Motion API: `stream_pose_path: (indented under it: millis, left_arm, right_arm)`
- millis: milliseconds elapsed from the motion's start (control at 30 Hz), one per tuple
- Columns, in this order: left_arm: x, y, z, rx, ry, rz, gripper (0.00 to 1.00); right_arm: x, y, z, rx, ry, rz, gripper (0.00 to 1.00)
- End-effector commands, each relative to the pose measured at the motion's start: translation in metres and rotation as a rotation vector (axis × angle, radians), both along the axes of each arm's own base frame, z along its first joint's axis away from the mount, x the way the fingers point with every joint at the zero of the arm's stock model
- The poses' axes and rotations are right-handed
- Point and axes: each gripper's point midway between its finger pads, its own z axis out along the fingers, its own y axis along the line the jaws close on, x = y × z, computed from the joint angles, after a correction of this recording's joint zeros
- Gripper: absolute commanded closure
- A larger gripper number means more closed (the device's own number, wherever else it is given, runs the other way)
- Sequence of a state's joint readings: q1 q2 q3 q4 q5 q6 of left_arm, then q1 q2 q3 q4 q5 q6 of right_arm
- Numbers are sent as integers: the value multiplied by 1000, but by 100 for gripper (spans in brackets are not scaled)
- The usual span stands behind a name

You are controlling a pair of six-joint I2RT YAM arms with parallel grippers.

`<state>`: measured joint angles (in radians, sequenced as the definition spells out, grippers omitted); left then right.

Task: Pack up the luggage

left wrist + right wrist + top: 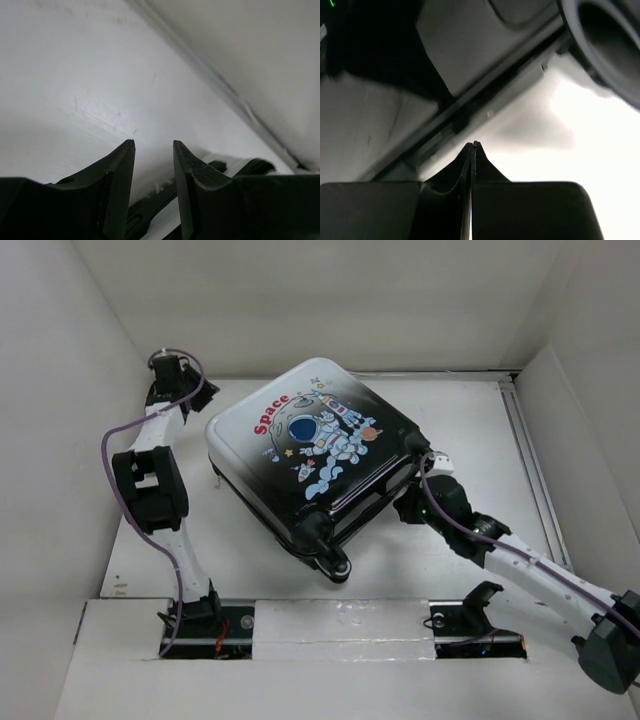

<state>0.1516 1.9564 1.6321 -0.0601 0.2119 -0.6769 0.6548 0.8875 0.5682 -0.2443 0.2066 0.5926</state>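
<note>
The luggage (pixel 320 455) lies flat and closed in the middle of the table, astronaut and red "Space" print facing up, wheels toward the near edge. My right gripper (pixel 410 502) is shut and empty, right against the suitcase's right side edge. In the right wrist view the gripper (pixel 472 144) points at the seam along the suitcase's shell (pixel 460 45), with a wheel (pixel 610 45) at the upper right. My left gripper (pixel 185 380) is off the suitcase's far left corner. In the left wrist view it (pixel 154 142) is slightly open, holds nothing, and faces the white wall.
White walls enclose the table (pixel 470 420) at the back and both sides. A rail (pixel 525 455) runs along the right wall. A dark bar (pixel 150 207) shows low between the left fingers; I cannot tell what it is.
</note>
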Motion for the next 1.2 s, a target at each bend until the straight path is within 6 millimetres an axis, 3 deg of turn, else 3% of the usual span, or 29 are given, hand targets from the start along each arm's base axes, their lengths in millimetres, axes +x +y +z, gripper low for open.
stream_pose_path:
  millis: [0, 33, 67, 133, 167, 200, 267, 300, 333, 367, 400, 467, 500, 533, 600, 633, 700, 733, 800, 833, 867, 900, 967, 1000, 1033, 1067, 1100, 1133, 1167]
  left_arm:
    - [-10, -29, -10, -46, 23, -142, 69]
    - [-11, -32, -13, -55, 22, -157, 69]
    - [-18, -36, -33, -90, 63, -158, 70]
    - [-23, -40, -41, -120, 49, -161, 72]
    - [-39, -45, -59, -152, 82, -158, 72]
    - [-39, -52, -57, -190, 50, -143, 72]
    - [-55, -76, -66, -264, 36, -166, 74]
    - [-77, -97, -84, -298, 62, -196, 74]
    - [-81, -106, -82, -306, 41, -209, 75]
    - [-89, -111, -88, -296, 57, -203, 75]
    - [-107, -116, -97, -279, 74, -205, 75]
    - [-128, -132, -104, -242, 78, -221, 75]
    - [-138, -133, -108, -223, 79, -207, 75]
    - [-165, -144, -118, -228, 100, -223, 75]
    - [-183, -149, -118, -226, 85, -217, 75]
    - [-207, -152, -123, -240, 100, -212, 75]
    - [-229, -171, -119, -250, 84, -252, 75]
    - [-238, -176, -118, -247, 78, -257, 76]
    - [-272, -198, -115, -248, 87, -312, 76]
    - [-279, -200, -114, -232, 81, -314, 76]
    - [-293, -207, -102, -237, 50, -336, 76]
    - [-304, -203, -106, -222, 78, -320, 76]
    - [-307, -184, -95, -184, 32, -231, 76]
    - [-309, -174, -69, -192, -54, -201, 76]
    - [-319, -163, -75, -148, -28, -170, 74]
    - [-314, -144, -62, -109, -82, -87, 71]
    - [-316, -135, -29, -124, -185, -60, 65]
    - [-317, -128, -17, -112, -226, -34, 55]
    - [-316, -122, -5, -92, -268, -21, 49]
  right_arm:
    - [36, 20, 47, 107, -182, 4, 100]
    - [45, 22, 59, 124, -208, -9, 100]
    - [52, 22, 61, 113, -216, -12, 100]
    - [68, 28, 58, 99, -205, -7, 100]
    - [78, 29, 66, 102, -224, -9, 100]
    - [87, 33, 57, 93, -201, -7, 100]
    - [107, 41, 72, 136, -230, 13, 100]
    - [114, 44, 72, 140, -221, 22, 100]
    - [124, 47, 60, 121, -193, 30, 100]
    - [133, 46, 64, 125, -195, 39, 100]
    - [146, 50, 82, 137, -230, 46, 100]
    - [165, 50, 82, 128, -226, 51, 100]
    - [182, 47, 105, 143, -273, 57, 100]
    - [192, 48, 115, 156, -286, 65, 100]
    - [212, 52, 97, 154, -203, 130, 100]
    - [230, 59, 133, 173, -252, 158, 100]
    - [245, 70, 94, 114, -110, 208, 100]
    - [260, 77, 127, 116, -161, 226, 100]
    - [272, 80, 113, 47, -122, 231, 100]
    - [271, 69, 108, -4, -74, 186, 100]
    - [276, 60, 122, -21, -97, 161, 98]
    - [274, 49, 146, -18, -141, 134, 85]
    - [270, 23, 158, 3, -169, 89, 68]
    - [267, 13, 172, 9, -203, 71, 59]
    - [252, 3, 204, 26, -262, 66, 49]
    - [246, -4, 219, 32, -294, 55, 47]
    - [236, -9, 220, 35, -293, 55, 44]
    - [215, -15, 250, 38, -365, 58, 43]
    - [202, -15, 264, 46, -414, 78, 43]
